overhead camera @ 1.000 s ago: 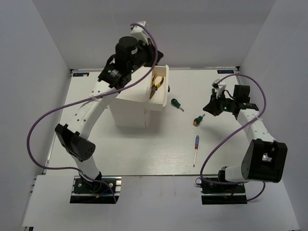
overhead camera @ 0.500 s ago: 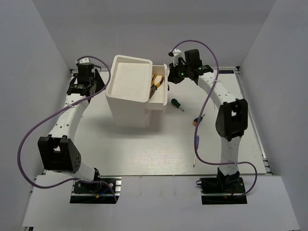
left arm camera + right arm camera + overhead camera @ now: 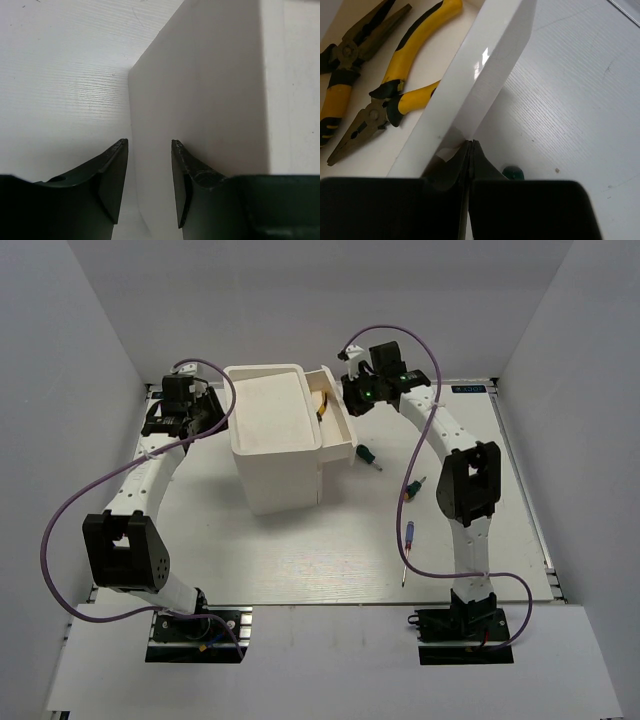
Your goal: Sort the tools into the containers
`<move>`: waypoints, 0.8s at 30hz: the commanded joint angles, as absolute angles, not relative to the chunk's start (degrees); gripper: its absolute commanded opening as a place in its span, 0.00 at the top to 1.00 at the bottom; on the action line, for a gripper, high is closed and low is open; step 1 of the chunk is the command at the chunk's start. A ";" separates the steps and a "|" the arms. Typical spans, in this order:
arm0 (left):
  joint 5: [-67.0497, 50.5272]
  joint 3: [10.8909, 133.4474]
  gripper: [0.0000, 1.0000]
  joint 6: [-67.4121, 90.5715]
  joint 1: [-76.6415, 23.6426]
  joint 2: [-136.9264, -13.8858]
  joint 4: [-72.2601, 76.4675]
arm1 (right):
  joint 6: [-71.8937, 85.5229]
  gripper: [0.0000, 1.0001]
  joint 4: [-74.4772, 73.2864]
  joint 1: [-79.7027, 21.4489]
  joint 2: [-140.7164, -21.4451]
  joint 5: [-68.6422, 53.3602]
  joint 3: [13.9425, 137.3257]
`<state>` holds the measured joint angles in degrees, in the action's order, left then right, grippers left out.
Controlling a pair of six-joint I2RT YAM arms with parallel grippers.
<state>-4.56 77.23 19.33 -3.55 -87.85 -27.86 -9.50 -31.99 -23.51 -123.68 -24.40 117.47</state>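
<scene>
Tall bin has swung round; right hand clenched empty against narrow bin, left hand released.

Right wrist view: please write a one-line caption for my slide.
Right hand shut and empty against the narrow white bin wall; two yellow-and-black pliers inside, green screwdriver handle on the table outside.

2 white arms, black joints, looping purple cables, dark claw fingers, black bases
</scene>
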 commanded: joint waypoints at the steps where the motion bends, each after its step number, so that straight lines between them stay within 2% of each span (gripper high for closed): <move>1: -12.92 76.82 0.49 21.36 -6.15 -88.07 -24.87 | -8.87 1.00 -32.78 -32.07 -122.96 -35.96 120.85; 6: -10.55 76.90 0.48 22.76 -6.15 -88.07 -26.45 | -9.49 1.00 -34.63 -36.72 -121.20 -23.59 119.88; 16: -11.69 84.98 0.47 23.29 -5.63 -95.18 -27.60 | -7.21 1.00 -33.93 -39.99 -117.16 -19.69 114.79; 19: -10.55 88.66 0.42 23.29 -5.62 -97.20 -29.52 | -7.29 1.00 -33.49 -39.46 -116.28 -12.08 114.18; 20: -10.55 89.55 0.40 23.29 -5.10 -97.82 -29.53 | -7.82 0.97 -33.05 -39.38 -115.50 -8.30 113.82; 22: -9.84 91.93 0.39 23.29 -4.40 -98.88 -30.76 | -7.82 0.80 -32.70 -38.15 -114.70 -4.59 112.07; 24: -9.23 93.77 0.37 23.29 -3.70 -99.76 -30.76 | -7.91 0.73 -32.08 -35.87 -113.65 -3.52 110.14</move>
<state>-3.88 89.14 20.78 -2.33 -100.36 -32.45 -7.79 -34.09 -35.05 -117.36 -5.61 112.25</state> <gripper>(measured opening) 0.614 0.245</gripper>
